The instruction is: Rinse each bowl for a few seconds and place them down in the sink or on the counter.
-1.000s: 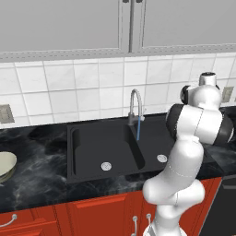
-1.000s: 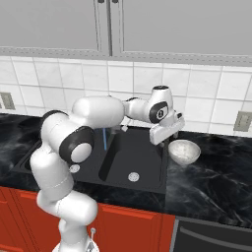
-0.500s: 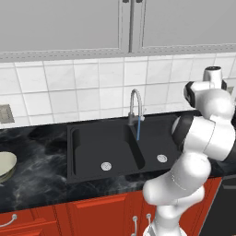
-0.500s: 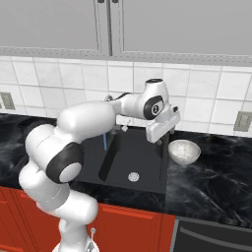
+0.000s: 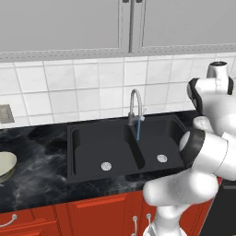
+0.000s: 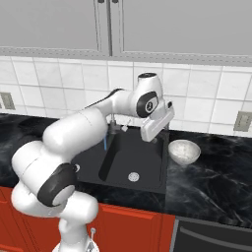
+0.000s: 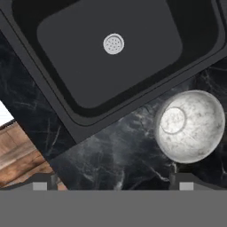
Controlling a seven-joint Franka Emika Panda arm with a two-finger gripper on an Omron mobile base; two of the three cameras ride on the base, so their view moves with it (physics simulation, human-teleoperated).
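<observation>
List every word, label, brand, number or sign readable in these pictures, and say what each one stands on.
None: no readable text in any view.
The white bowl, the cream bowl, the sink, the faucet, the counter, the tiles, the cabinets and the wall outlets are all unmarked.

No readable text, labels, brands, numbers or signs anywhere: none on the cabinets, tiles, sink, bowls or the robot arm in any view.
</observation>
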